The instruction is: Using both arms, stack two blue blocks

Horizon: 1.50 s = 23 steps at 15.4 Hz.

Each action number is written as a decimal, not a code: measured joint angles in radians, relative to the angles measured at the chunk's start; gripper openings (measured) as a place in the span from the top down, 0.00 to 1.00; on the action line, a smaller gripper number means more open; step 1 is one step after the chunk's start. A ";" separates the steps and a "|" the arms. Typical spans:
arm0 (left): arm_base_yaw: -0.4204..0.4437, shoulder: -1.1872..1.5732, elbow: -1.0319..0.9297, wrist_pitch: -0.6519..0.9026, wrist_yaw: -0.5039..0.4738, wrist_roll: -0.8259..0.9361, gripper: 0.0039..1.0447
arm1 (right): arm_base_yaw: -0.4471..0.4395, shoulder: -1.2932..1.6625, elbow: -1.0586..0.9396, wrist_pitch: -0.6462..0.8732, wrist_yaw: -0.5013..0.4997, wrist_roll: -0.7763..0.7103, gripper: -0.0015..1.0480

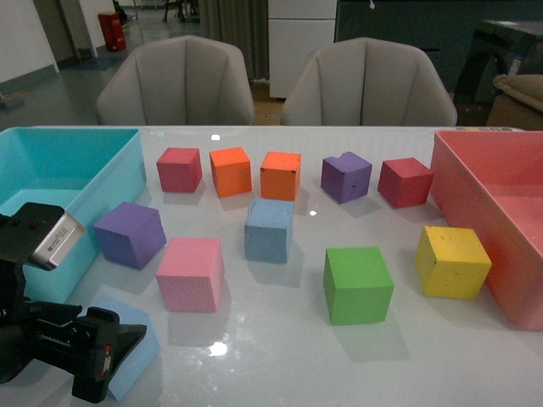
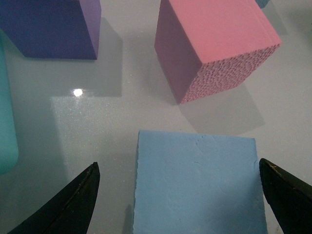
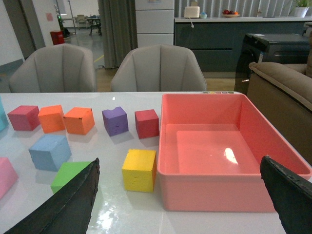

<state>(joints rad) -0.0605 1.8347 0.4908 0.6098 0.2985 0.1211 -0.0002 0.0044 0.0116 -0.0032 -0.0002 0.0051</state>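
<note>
Blue block (image 2: 197, 187) lies between fingers (image 2: 73, 204) of the spread left hand (image 2: 179, 164).

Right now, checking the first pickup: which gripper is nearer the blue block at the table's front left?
Left. The left gripper straddles that blue block, open; the right gripper is away, facing the pink bin, that block outside its view.

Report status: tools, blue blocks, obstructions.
Left tool open, straddling near pale blue foam cube, no grip. Right tool open, empty. Second pale blue foam cube central, uncovered. Pink foam cube adjacent.
</note>
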 joint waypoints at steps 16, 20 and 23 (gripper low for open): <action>-0.174 -0.175 0.161 -0.212 -0.106 -0.041 0.53 | 0.000 0.000 0.000 0.000 0.000 0.000 0.06; -0.327 0.029 0.516 -0.365 -0.208 -0.098 0.53 | 0.000 0.000 0.000 0.000 0.000 0.000 0.06; -0.344 0.151 0.694 -0.436 -0.261 -0.152 0.53 | 0.000 0.000 0.000 0.000 0.000 0.000 0.06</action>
<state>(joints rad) -0.4049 1.9862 1.1843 0.1741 0.0372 -0.0311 -0.0002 0.0044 0.0116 -0.0032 -0.0002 0.0051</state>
